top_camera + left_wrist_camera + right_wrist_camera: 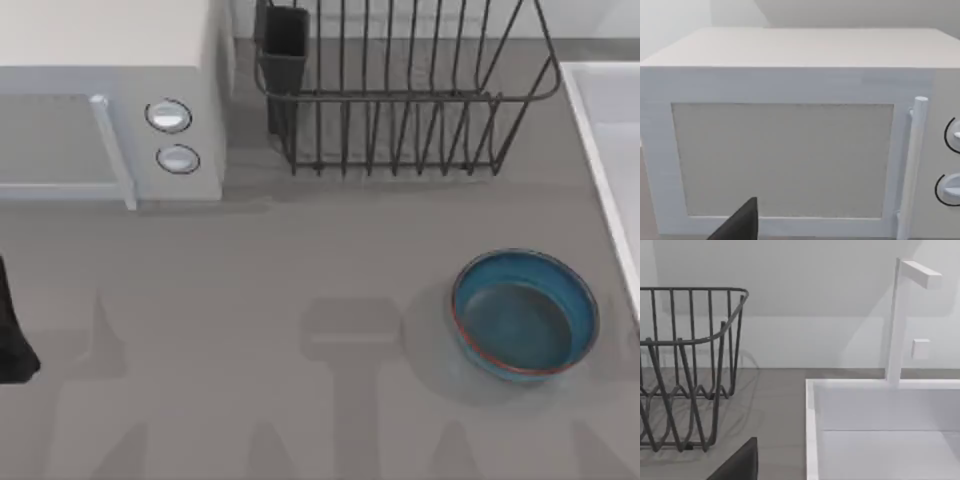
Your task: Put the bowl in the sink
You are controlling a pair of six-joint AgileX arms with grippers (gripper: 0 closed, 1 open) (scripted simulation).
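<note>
At the left edge of the worktop [300, 300], part of the left arm is seen, parked; whether either gripper is apart or together cannot be told. The bowl [525, 312] is set upright near the right edge, just beside the sink [610, 130], so a short carry is judged enough. The basin [880, 440] and the faucet [900, 320] are shown by the right wrist view, and the microwave [785, 150] door by the left.

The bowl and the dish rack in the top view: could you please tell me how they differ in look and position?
The bowl is round, solid and glossy blue with a reddish-brown rim; the dish rack is boxy, dark and made of open wire bars. The bowl sits near the front right of the table, close to the sink; the dish rack stands at the back, beside the microwave. Both rest upright on the table and hold no dishes.
</note>
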